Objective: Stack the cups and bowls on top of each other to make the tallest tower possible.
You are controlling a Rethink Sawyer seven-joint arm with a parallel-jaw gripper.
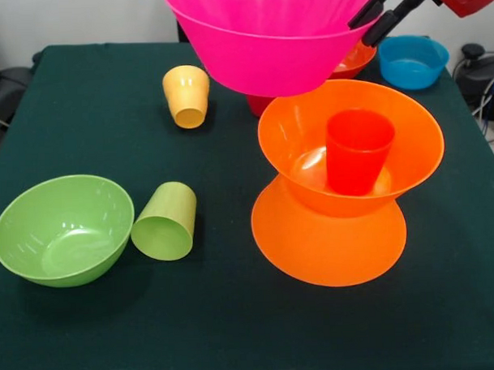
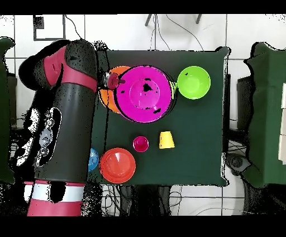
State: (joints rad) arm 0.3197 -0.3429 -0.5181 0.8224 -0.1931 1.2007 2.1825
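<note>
My gripper is shut on the right rim of the large pink bowl and holds it in the air, above and just behind the orange pile. The pile is an upside-down orange bowl with an upright orange bowl on it. A red-orange cup stands upright inside the upper bowl. In the overhead view the pink bowl covers most of the orange bowls, with the gripper at its rim.
A lime green bowl and a lime green cup on its side lie front left. A yellow-orange cup lies on its side. A magenta-red cup, a red-orange bowl and a blue bowl sit behind.
</note>
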